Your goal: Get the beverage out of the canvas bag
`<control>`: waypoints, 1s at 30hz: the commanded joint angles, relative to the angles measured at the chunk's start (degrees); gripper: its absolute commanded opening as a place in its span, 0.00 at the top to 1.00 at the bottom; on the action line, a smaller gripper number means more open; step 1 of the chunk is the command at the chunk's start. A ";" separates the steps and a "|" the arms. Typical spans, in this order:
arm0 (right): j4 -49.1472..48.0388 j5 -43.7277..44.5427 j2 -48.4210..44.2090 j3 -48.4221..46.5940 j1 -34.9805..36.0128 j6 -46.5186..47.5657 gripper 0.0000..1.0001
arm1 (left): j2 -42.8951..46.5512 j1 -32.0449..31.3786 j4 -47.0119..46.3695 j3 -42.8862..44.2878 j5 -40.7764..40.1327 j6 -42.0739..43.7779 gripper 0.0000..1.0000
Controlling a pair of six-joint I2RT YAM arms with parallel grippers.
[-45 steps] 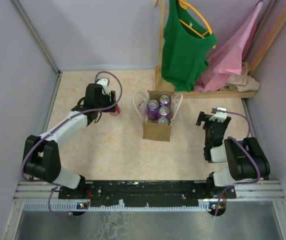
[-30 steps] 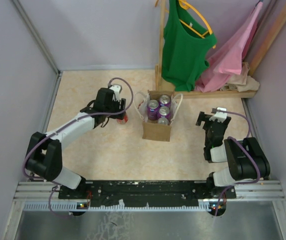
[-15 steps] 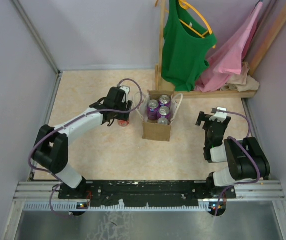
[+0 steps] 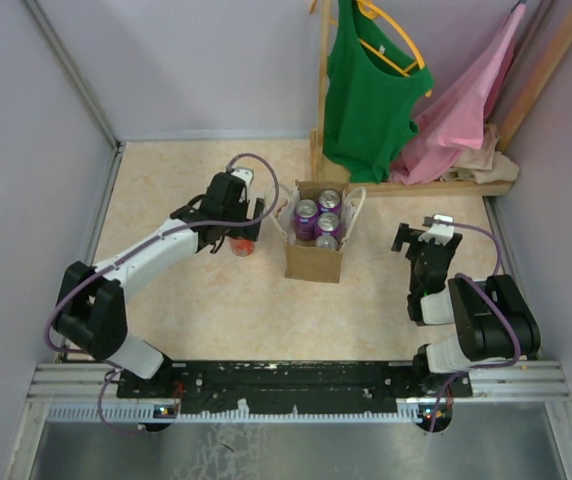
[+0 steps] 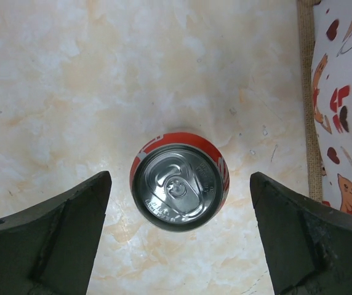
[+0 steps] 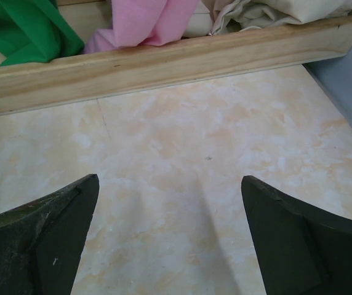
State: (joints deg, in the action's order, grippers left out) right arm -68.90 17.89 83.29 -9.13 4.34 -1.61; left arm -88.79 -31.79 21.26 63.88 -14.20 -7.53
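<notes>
Under the released left end effector, a round red metal can beside the boxy canvas bag

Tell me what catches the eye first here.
The tan bag stands in the middle with purple cans showing in its open top. Just left of it, a red can stands upright under the open left gripper. A green shirt hangs behind.
</notes>
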 commanded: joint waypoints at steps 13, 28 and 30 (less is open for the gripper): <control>-1.95 0.05 -0.23 -0.93 -0.12 -0.22 0.01 | 19.00 -2.46 -9.16 0.05 -0.44 5.46 0.12; -1.94 0.05 -0.23 -0.91 -0.13 -0.23 0.01 | 10.36 -17.28 -12.76 11.51 6.39 13.85 0.21; -1.94 0.06 -0.23 -0.96 -0.15 -0.23 0.01 | 7.67 -18.75 -14.19 12.39 7.88 14.31 0.26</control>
State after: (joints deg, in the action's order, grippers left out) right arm -68.93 17.89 83.29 -9.13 4.34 -1.61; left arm -77.28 -47.48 9.15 73.63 -9.87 3.95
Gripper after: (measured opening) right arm 0.991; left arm 0.780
